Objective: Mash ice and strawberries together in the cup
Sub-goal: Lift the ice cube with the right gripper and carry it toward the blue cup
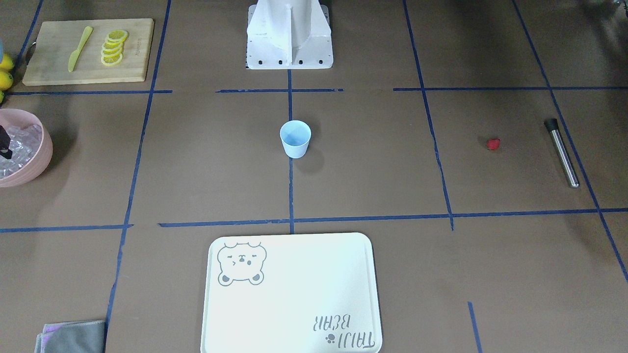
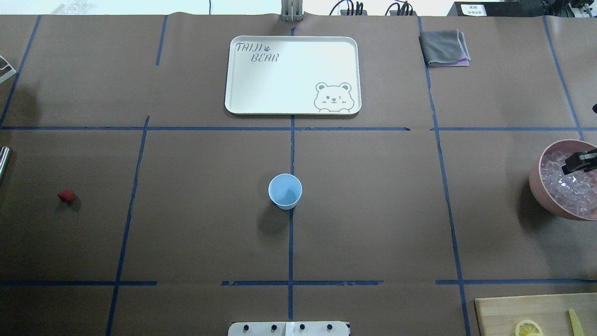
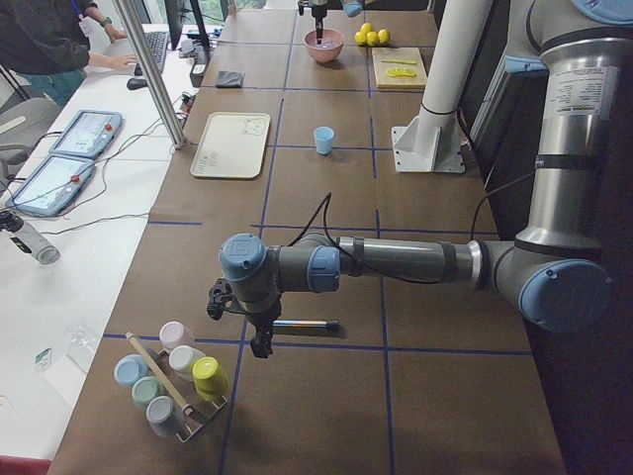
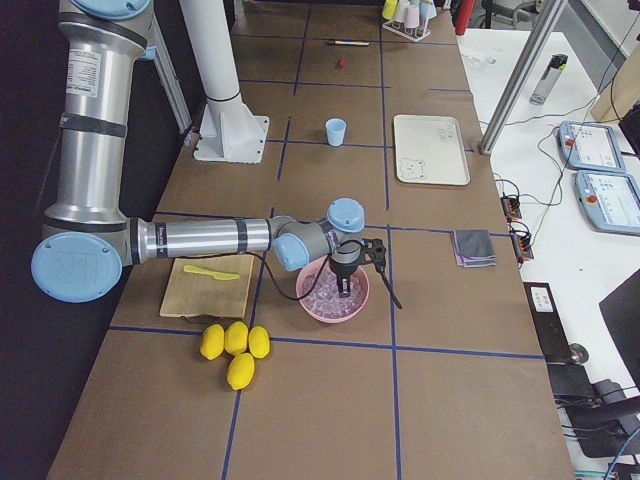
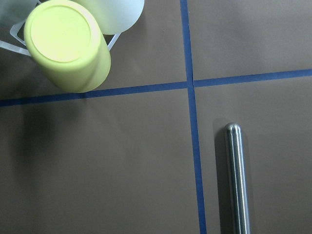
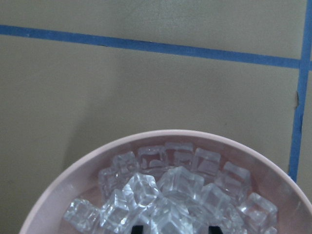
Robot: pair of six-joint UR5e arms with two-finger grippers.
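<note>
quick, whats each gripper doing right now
left gripper: open or closed cannot be told, seen only from the side; held still above the metal rod
right gripper: open, jaws apart over the ice in the pink bowl

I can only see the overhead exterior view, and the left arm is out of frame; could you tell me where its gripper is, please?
Observer: The exterior left view shows the left gripper hanging over one end of a metal rod that lies flat on the table, beside a rack of coloured cups.
Operator: Thank you. Is it open or shut?
Observer: I cannot tell. Its wrist view shows no fingers, only the rod, the rack and some cups.
Operator: And the right one?
Observer: In its wrist view the right gripper is open, its tips apart and down at the ice in the pink bowl.
</note>
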